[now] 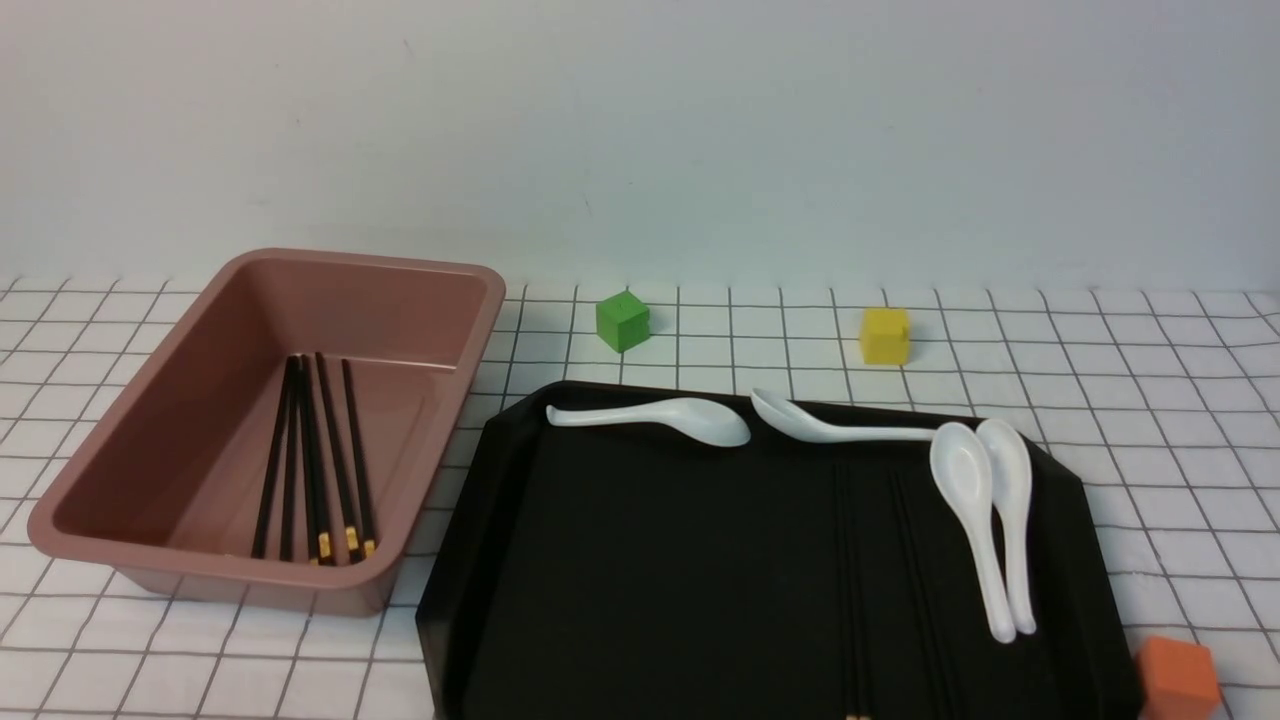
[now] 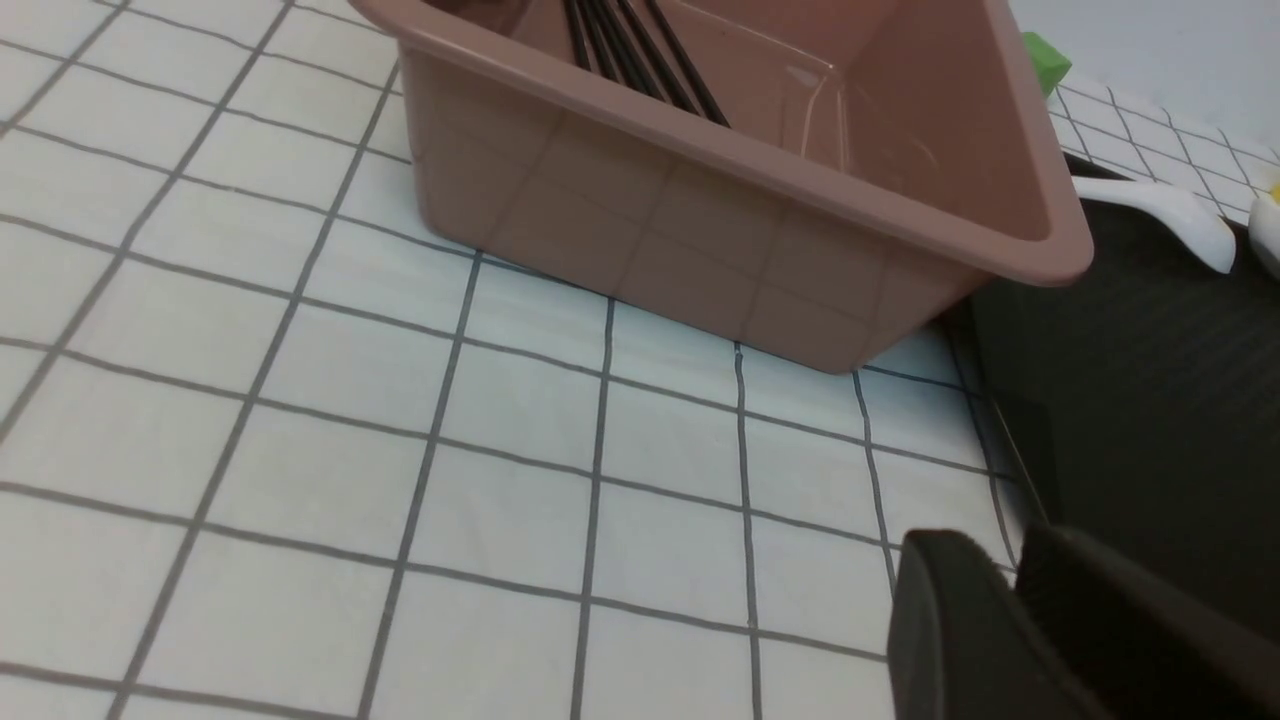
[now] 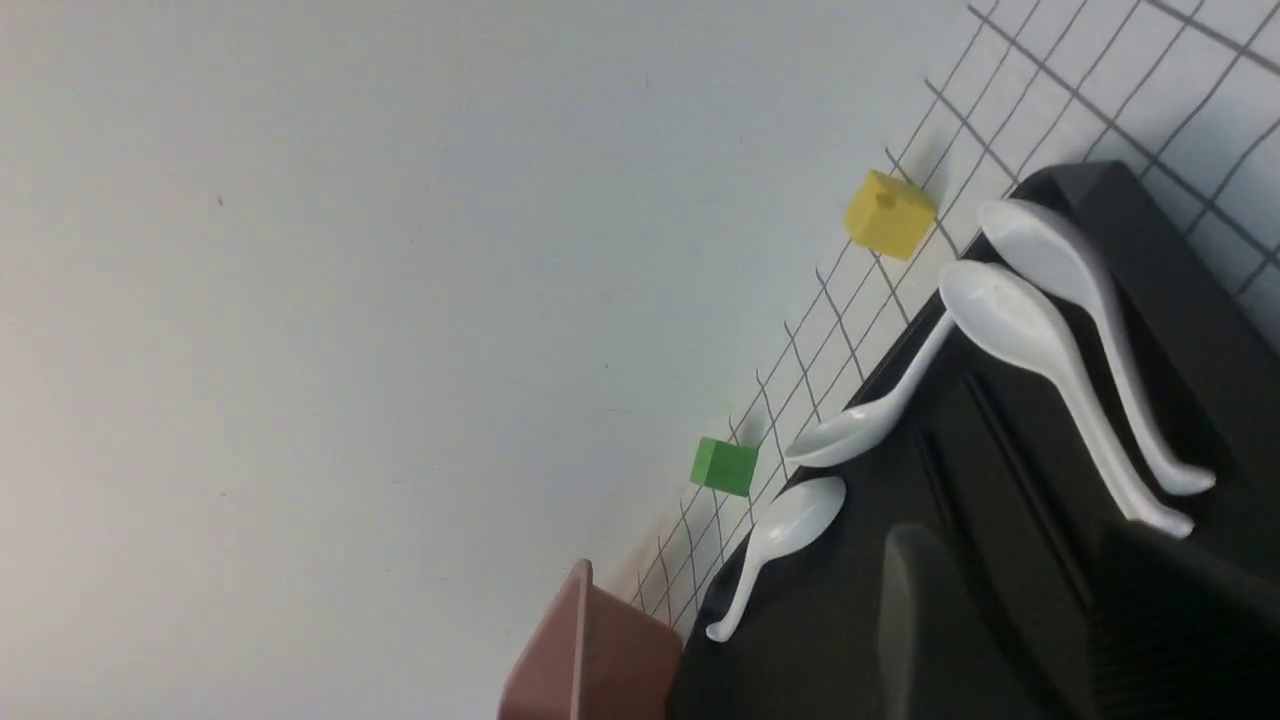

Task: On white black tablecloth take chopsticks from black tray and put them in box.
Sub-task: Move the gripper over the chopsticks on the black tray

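Gridded tablecloth (image 1: 760,330) before a pale wall; chopsticks (image 1: 310,460) lie lengthwise in the box (image 1: 130,440), frame left, gold ends toward the bottom edge; right fingers (image 3: 895,600) apart, empty; left fingers (image 2: 950,640): cannot tell.

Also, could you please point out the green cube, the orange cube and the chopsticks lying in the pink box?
green cube (image 1: 622,322): front view, its middle.
orange cube (image 1: 1179,690): front view, its front face.
chopsticks (image 1: 313,455): front view, mid-shaft of the bundle inside the box (image 1: 370,320).
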`<state>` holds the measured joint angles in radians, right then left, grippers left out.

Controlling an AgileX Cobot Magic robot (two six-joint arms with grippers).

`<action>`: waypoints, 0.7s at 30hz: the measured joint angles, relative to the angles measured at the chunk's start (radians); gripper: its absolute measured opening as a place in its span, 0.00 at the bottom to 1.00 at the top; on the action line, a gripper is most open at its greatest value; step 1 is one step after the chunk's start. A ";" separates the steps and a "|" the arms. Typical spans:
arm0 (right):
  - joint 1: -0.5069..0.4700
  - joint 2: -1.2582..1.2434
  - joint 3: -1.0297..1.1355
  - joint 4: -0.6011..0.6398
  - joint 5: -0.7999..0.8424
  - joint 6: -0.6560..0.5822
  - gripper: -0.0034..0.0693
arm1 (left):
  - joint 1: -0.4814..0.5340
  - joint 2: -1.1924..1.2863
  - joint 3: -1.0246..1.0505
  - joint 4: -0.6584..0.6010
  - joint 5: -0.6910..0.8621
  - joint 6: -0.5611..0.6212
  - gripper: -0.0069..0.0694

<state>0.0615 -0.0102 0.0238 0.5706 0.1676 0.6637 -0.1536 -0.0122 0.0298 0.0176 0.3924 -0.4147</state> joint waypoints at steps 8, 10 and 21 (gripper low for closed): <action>0.000 0.070 -0.165 -0.127 0.014 -0.271 0.34 | 0.000 0.000 0.000 0.000 0.000 0.000 0.24; 0.000 0.226 -0.309 -0.226 0.132 -0.354 0.24 | 0.000 0.000 0.000 0.000 0.000 0.000 0.24; 0.013 0.945 -0.607 -0.402 0.640 -0.505 0.04 | 0.000 0.000 0.000 0.000 0.000 0.000 0.26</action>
<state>0.0742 0.9348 -0.5831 0.1686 0.8075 0.1592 -0.1536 -0.0122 0.0298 0.0176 0.3924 -0.4147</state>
